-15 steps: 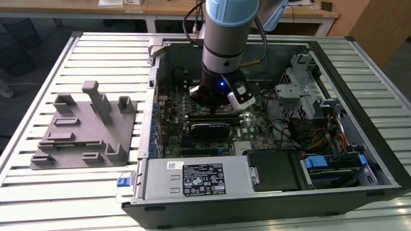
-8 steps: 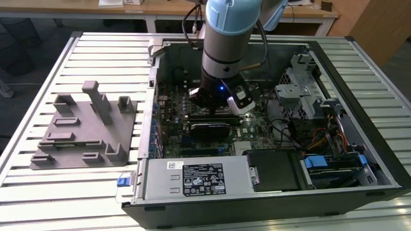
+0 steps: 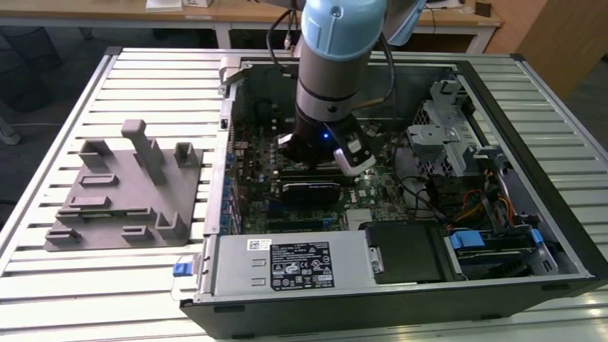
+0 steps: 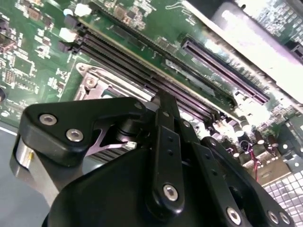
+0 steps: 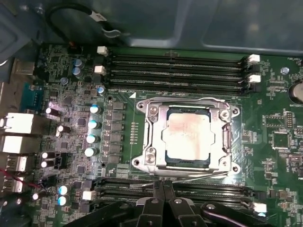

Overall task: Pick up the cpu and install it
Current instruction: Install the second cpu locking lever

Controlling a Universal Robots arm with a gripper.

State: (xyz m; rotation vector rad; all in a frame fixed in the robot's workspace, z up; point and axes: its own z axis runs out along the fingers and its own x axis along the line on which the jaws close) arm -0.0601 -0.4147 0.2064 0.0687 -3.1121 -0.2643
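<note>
Arm (image 3: 332, 64) descends near-vertical into open PC case (image 3: 532, 235), wrist low over motherboard (image 3: 247, 192) at case centre. Grey fixture (image 3: 124, 192) sits on slatted table (image 3: 57, 285) at exterior view's left, well apart from arm.

Gripper (image 5: 161, 187) in first wrist view: the two fingers (image 5: 152, 208) meet along one seam, pressed together, nothing between them. Second wrist view shows black linkages of gripper (image 4: 163, 106) over RAM slots (image 4: 142, 66); tips there in view.

Cpu (image 5: 188, 136) lies in socket frame (image 5: 151, 137) on board, not in gripper; gripper tips sit near socket's edge, over the RAM slots (image 5: 180, 189) beside it, apart from chip. Contact w/ board: cannot tell.

Cpu appearance: flat square, pale silver-white top w/ faint pinkish glare, lying flat inside metal frame, dark border visible round it. Frame's screws (image 5: 150, 109) seen at corners.
</note>
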